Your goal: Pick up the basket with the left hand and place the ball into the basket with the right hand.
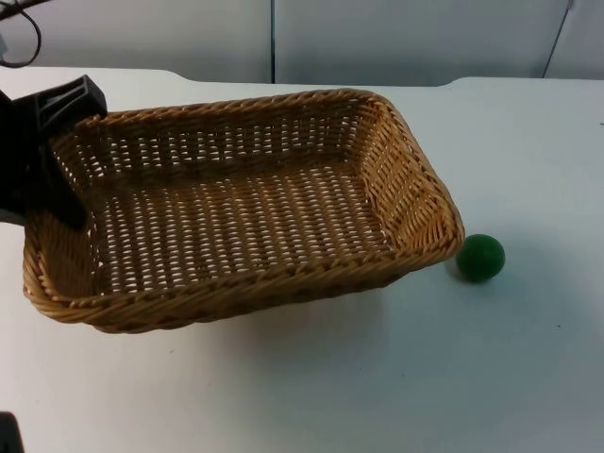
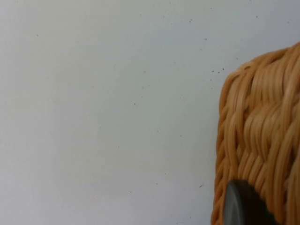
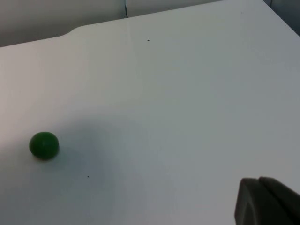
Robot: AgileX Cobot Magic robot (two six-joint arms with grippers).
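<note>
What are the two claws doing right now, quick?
Left claw: at the basket's end rim; grip cannot be told.
Right claw: above the table, away from the ball; shut, holding nothing.

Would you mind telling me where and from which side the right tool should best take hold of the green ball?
Grip the green ball across its middle, coming down from above. It is round, so any pair of opposite sides would serve, but the basket stands close on one side, leaving little room there. The white table around its other sides is open, so set the fingers along the basket's wall.
</note>
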